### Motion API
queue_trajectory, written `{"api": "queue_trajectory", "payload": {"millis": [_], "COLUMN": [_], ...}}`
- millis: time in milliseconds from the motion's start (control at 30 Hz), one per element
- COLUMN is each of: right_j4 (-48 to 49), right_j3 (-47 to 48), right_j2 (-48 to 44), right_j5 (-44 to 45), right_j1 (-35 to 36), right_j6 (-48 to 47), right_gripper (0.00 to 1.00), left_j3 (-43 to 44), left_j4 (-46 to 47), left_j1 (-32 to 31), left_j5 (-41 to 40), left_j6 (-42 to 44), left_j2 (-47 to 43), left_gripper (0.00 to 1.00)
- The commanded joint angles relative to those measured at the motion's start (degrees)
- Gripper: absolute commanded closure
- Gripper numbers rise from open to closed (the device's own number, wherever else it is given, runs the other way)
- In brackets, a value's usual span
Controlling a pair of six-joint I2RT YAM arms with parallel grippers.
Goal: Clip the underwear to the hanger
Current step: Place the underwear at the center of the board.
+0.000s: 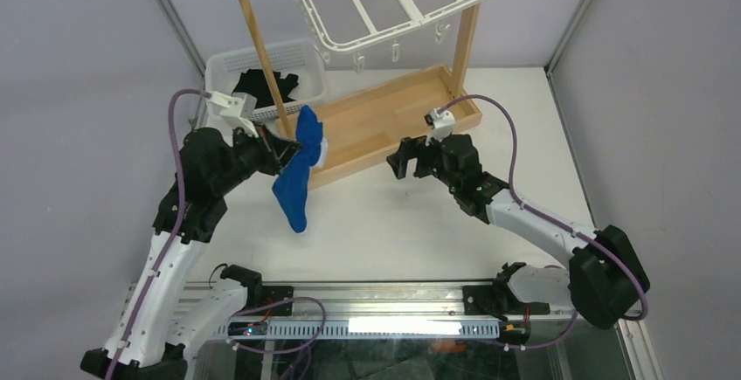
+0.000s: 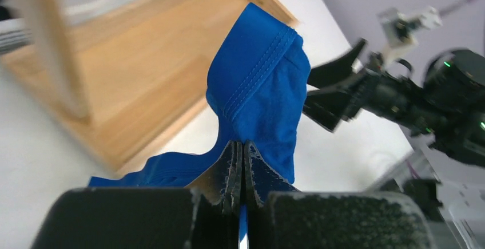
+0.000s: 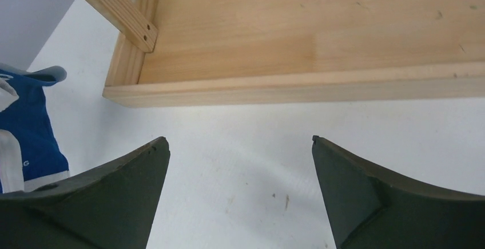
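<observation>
The bright blue underwear (image 1: 297,170) hangs in the air from my left gripper (image 1: 293,148), which is shut on its fabric; in the left wrist view the cloth (image 2: 260,89) rises from the closed fingertips (image 2: 241,146). Its white-trimmed edge shows at the far left of the right wrist view (image 3: 26,129). My right gripper (image 1: 404,160) is open and empty, low over the table to the right of the underwear, jaws wide apart (image 3: 239,140). The white hanger (image 1: 393,4) hangs high on the wooden rack, small clips (image 1: 396,51) dangling below its front edge.
The tall wooden rack has a tray-like base (image 1: 393,118) and two uprights (image 1: 262,48). A white basket (image 1: 262,70) holding a black garment (image 1: 266,83) stands at the back left. Grey walls close in both sides.
</observation>
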Motion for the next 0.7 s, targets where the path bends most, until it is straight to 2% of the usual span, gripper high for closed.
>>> {"api": "queue_trajectory", "payload": {"millis": [0,167,300,400,500,567,667], "right_j4": [-3.34,0.56,4.87,7.52,8.91,10.99,15.08], "right_j3": [-2.43,-6.36,-8.89,-10.76,-11.83,-12.34,-12.03], "right_j2": [-7.48,-17.99,-24.96,-28.2,-29.38,-28.95,-26.52], "right_j5": [-6.78,-24.43,-30.66,-30.41,-30.41,-24.99,-25.99], "right_j1": [-1.33,-1.39,-1.33,-1.38,-1.37,-1.37,-1.32], "right_j6": [-0.02,-0.53,4.3,8.08,8.08,13.81,16.99], "right_gripper": [0.0,0.0,0.01,0.01,0.01,0.01,0.01], "left_j3": [-2.8,-3.76,-3.5,-3.38,-3.63,-3.85,-4.19], "left_j4": [13.44,23.7,29.93,33.87,37.3,38.51,39.48], "left_j1": [-11.96,-22.25,-24.68,-24.97,-25.2,-25.42,-25.64], "left_j5": [-4.08,-0.97,0.71,3.71,6.43,7.27,7.47], "left_j6": [-4.78,-4.57,-4.67,-5.27,-5.72,-5.87,-6.05], "left_j2": [3.2,10.46,14.1,15.61,16.17,16.4,16.71], "left_gripper": [1.0,1.0,1.0,1.0,1.0,1.0,1.0]}}
